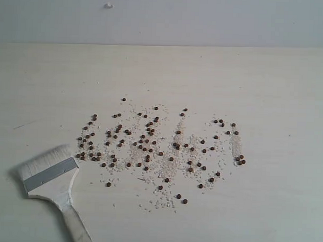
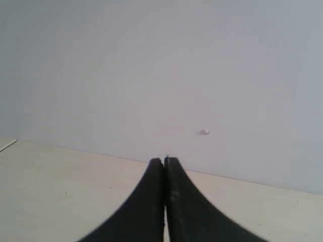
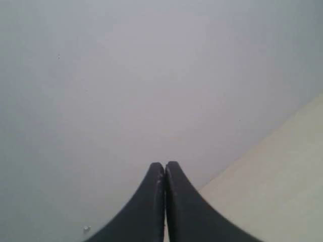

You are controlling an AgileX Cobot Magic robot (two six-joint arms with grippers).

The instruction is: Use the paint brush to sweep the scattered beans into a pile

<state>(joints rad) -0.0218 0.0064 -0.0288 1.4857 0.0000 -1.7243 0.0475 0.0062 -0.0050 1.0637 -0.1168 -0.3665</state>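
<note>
Dark reddish-brown beans (image 1: 150, 147) mixed with tiny white grains lie scattered in a wide band across the middle of the pale table (image 1: 269, 87) in the exterior view; no gathered pile shows. The paint brush (image 1: 52, 176) lies flat at the front left, off-white bristles toward the beans, silver ferrule, cream handle running off the bottom edge. Neither arm appears in the exterior view. In its wrist view, my left gripper (image 2: 164, 160) is shut and empty, facing the wall. My right gripper (image 3: 165, 165) is likewise shut on nothing.
A grey wall (image 1: 207, 16) stands behind the table, with a small white fleck (image 1: 108, 5) on it. A faint dark scratch (image 1: 24, 125) marks the table at the left.
</note>
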